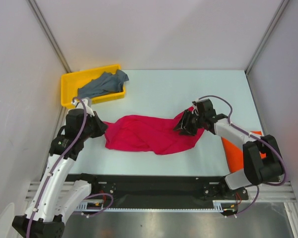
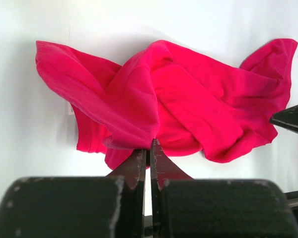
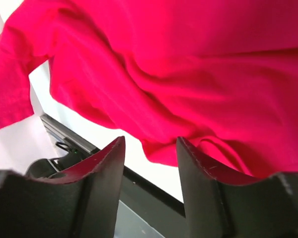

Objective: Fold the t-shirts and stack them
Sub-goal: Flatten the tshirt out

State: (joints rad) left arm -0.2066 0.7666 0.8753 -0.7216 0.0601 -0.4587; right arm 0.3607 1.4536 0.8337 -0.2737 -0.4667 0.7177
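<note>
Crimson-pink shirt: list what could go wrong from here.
1. The crimson-pink shirt lies bunched and twisted; a fold now would likely trap creases.
2. The left gripper is shut right at the hem; such a thin pinch, if it holds cloth at all, may slip.
3. The right gripper stands open against overlapping folds and may grab several layers.

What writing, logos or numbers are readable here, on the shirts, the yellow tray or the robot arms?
No readable text in any view.
crimson-pink t-shirt: plain, no print.
grey-blue t-shirt in the yellow tray: no print or label visible on either.
orange-red t-shirt: mostly hidden by the right arm; nothing readable.
small white scrap at the pink shirt's edge: perhaps a label, too small to read.
</note>
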